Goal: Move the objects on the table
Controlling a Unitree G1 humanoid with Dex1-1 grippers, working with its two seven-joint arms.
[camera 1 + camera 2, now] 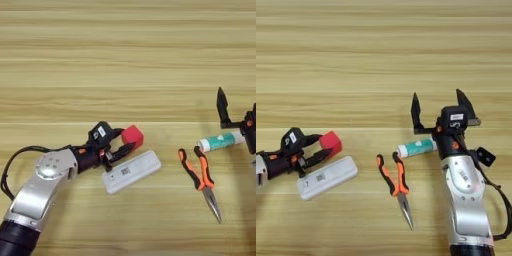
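Left hand grasps the red cube at its fingertips, on the desk; right hand, released, lies well to the cube's far side.

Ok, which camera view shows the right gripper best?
The right eye view: the whole right gripper shows there, jaws spread open above the small white and green tube. The left eye view cuts it at the picture's edge, showing only one black finger.
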